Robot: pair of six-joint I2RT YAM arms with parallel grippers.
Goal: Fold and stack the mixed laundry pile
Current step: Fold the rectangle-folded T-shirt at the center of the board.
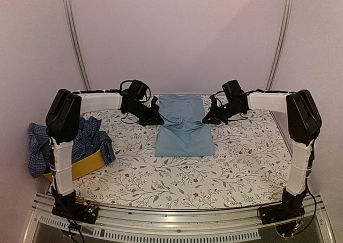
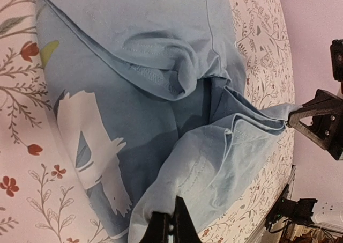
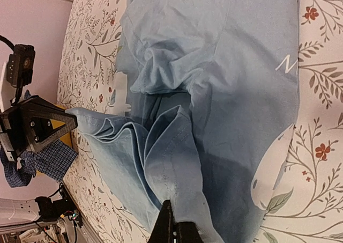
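The light blue T-shirt [image 1: 182, 126] lies lengthwise in the middle of the table, its middle lifted. My left gripper [image 1: 156, 116] is shut on the shirt's left edge, about midway along; in the left wrist view its jaws [image 2: 172, 228] pinch a fold of the blue cloth [image 2: 214, 162] with white print [image 2: 88, 130] beside it. My right gripper [image 1: 208, 116] is shut on the right edge, about midway along; the right wrist view shows it [image 3: 174, 232] clamping a hemmed fold [image 3: 177, 162]. A navy-and-white checked shirt [image 1: 80, 138] is heaped at the left.
A yellow fabric basket [image 1: 86, 165] sits under the checked shirt at the left edge. The floral table cover [image 1: 241, 162] spans the table. Metal frame posts [image 1: 75, 39] rise at the back corners. The table's near rail [image 1: 177, 213] runs along the front.
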